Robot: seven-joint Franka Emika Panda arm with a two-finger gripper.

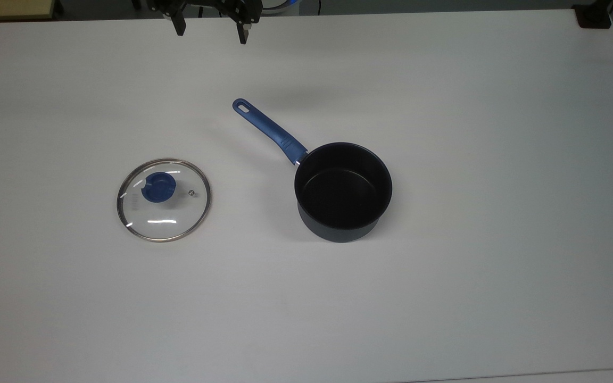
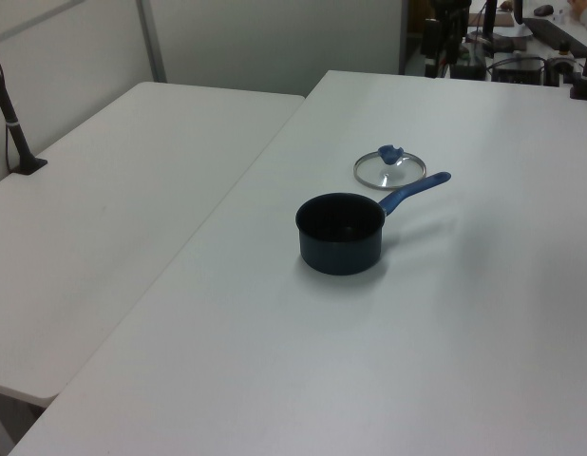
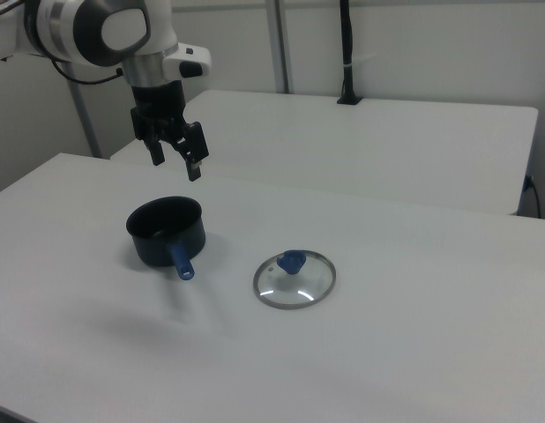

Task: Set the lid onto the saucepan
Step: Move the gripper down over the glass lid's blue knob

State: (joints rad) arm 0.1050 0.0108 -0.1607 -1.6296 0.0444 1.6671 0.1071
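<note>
Round clear glass lid [image 1: 163,199] with blue knob, flat on white desk [image 1: 445,298], well left of dark navy saucepan [image 1: 343,192] in top view; black end effector [image 1: 210,29] parted, empty, far above.

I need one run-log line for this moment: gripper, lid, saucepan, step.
gripper: open, raised, empty | lid: flat on table, apart from pan | saucepan: upright, uncovered | step: lid not yet grasped

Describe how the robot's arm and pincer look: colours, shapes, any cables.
In the right view the arm is glossy white with rounded, bulbous segments, grey joint caps and a dark band between them. A thin dark cable trails from it at the right view's left. The wrist narrows to a black block carrying the pincer, whose two fingers are black, slim and straight. I can make out no markings.
</note>
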